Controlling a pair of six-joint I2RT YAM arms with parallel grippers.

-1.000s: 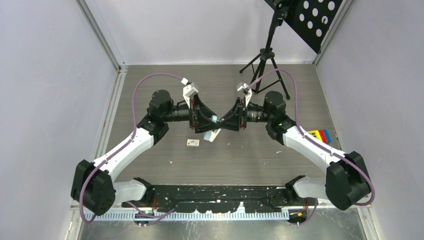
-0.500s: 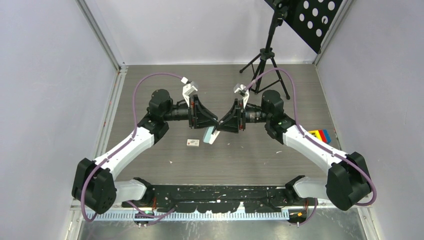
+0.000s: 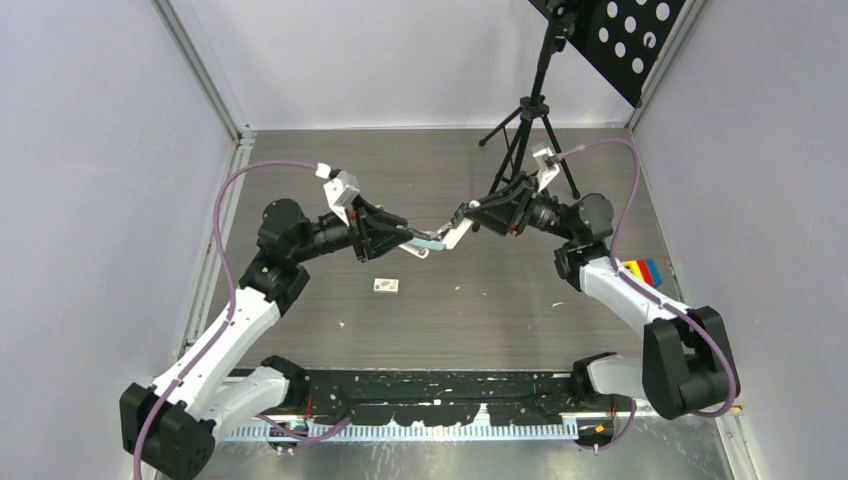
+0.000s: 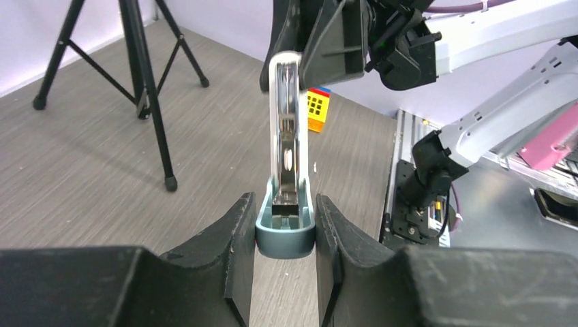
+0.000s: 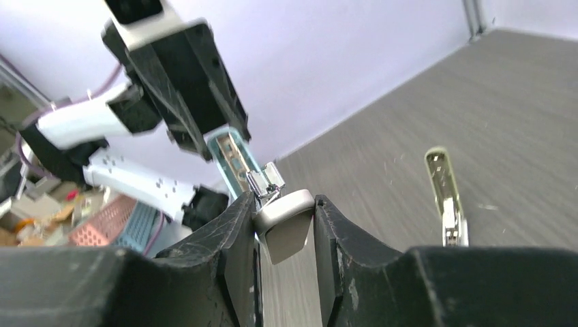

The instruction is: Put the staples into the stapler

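Stapler (image 3: pixel 432 240) is hanging in the air over the middle of the table (image 3: pixel 480 320), stretched between both arms. Left pincer (image 3: pixel 406 241) is clamping one end and right pincer (image 3: pixel 462 222) the other, tips pointing at each other.

Left wrist view: I'm seeing the fingers (image 4: pixel 238 231) pressing on both sides of the teal base (image 4: pixel 285 240). The gap is narrow and only the base is sitting in it. The silvery metal arm (image 4: pixel 286 116) is running from the base away from the camera, toward the other pincer.

Right wrist view: this pincer is squeezing the white top (image 5: pixel 286 221) between its pads, also at a narrow gap. The stapler is lying swung open here. The metal hinge (image 5: pixel 264 180) is sitting just past the white top, and the teal half is showing its inner channel beyond that. I can't tell whether any strip is sitting in the channel.

Staples box (image 3: pixel 385 285) is lying flat on the table, white with a reddish mark. It is below the left pincer on the near side, clear of both pincers and not touching the stapler.

Tripod (image 3: pixel 530 120) is standing at the far side of the table behind the right arm. Coloured block (image 3: pixel 640 270) is sitting at the right edge beside that arm.
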